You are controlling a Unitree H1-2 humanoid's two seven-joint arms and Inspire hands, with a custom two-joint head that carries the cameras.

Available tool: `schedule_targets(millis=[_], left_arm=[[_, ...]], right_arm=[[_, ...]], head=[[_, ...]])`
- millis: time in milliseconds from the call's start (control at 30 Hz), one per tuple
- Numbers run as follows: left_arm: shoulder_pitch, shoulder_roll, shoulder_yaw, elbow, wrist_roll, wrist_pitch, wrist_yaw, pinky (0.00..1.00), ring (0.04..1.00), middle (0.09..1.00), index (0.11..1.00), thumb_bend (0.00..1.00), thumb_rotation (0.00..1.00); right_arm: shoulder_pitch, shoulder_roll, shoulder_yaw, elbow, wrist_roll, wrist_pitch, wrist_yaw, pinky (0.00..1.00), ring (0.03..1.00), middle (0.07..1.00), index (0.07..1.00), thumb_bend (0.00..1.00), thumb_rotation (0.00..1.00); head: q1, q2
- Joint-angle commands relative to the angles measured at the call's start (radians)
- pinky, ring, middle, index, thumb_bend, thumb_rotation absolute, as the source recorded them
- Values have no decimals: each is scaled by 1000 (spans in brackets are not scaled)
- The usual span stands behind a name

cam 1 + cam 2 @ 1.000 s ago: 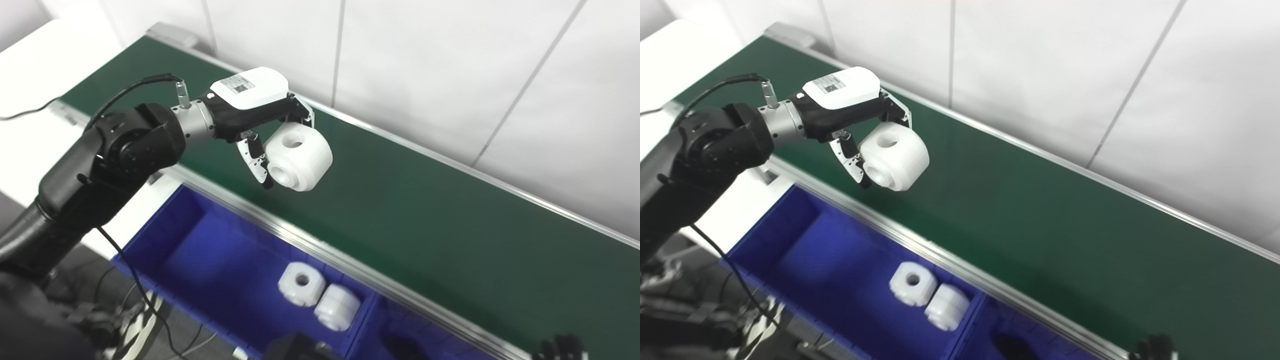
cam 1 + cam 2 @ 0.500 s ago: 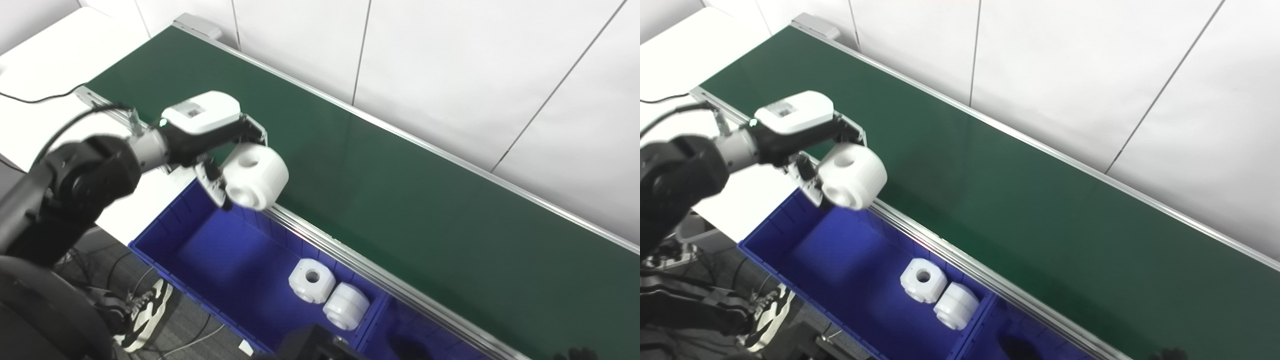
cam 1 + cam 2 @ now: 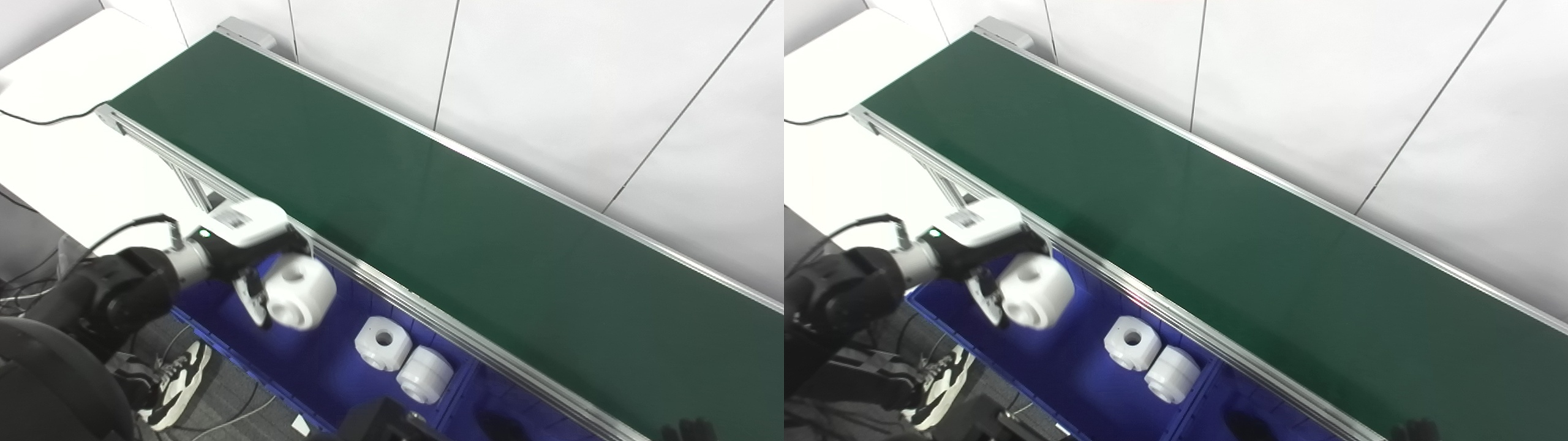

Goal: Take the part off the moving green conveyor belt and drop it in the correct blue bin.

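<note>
Overhead, a long green belt (image 3: 429,202) running diagonally from upper left to lower right, bare along its visible length, edged by a metal rail (image 3: 422,318) on the near side. Beyond it, white wall panels (image 3: 551,79); at far left, a white desk (image 3: 73,159) with a black cable across it. Below the rail, a blue bin (image 3: 318,373) holding two white parts (image 3: 383,347) side by side, touching, near its right wall. Above the bin's left half, left hand (image 3: 254,248) wrapped around a white part (image 3: 300,293), clear of the bin floor, slightly blurred. At the bottom right edge, only dark fingertips of the right hand (image 3: 689,430); open or closed, cannot tell.
</note>
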Motion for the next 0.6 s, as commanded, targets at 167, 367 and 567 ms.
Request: schedule_targets(millis=[167,367,567], left_arm=[[-55,47,-38,-1,58,33,-51,594,600,607,543,735,111],[-76,88,-65,-46,87,131,-205,796,856,869,861,999,509],[-84,114,-70,-86,72,186,-291,936,993,996,996,1000,635]], right_arm=[[15,15,4,-49,-11,-17,1,1000,1000,1000,1000,910,1000],[15,18,5,-46,-6,-22,2,1000,1000,1000,1000,914,1000],[13,17,1,-43,-9,-18,1,1000,1000,1000,1000,931,1000]], head=[[-6,2],[-14,-1],[-13,-2]])
